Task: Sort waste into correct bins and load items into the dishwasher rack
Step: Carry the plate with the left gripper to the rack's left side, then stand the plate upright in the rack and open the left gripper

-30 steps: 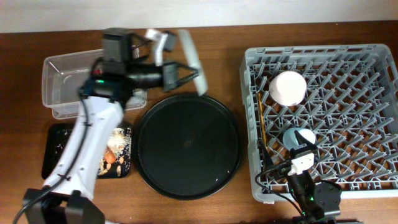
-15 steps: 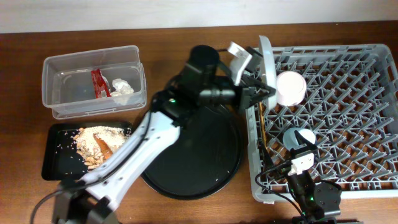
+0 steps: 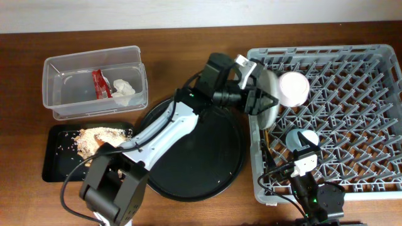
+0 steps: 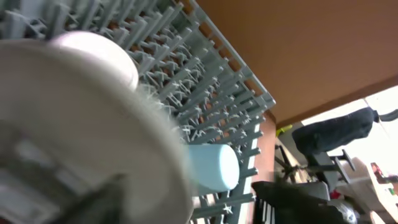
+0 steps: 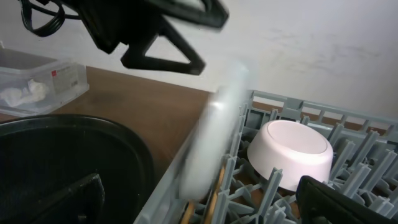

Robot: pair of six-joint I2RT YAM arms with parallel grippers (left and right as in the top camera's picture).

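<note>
Letting go of the plate (image 3: 269, 105) on edge, L gripper (image 3: 256, 95) had its fingers opening at the rim. Plate lay on the gripper's right, just inside the left wall of the rack (image 3: 326, 50), beside the bowl (image 3: 293, 88). Long axis ran front-to-back along that wall, approx. parallel w/ the chopsticks (image 3: 264, 133). Whether it touched the pegs: can't tell, blurred. R gripper (image 3: 306, 164) hung near the cup (image 3: 303, 136), fingers spread, empty, and farther from the plate. Likely next: pull L gripper back, leaving the plate in the rack.
</note>
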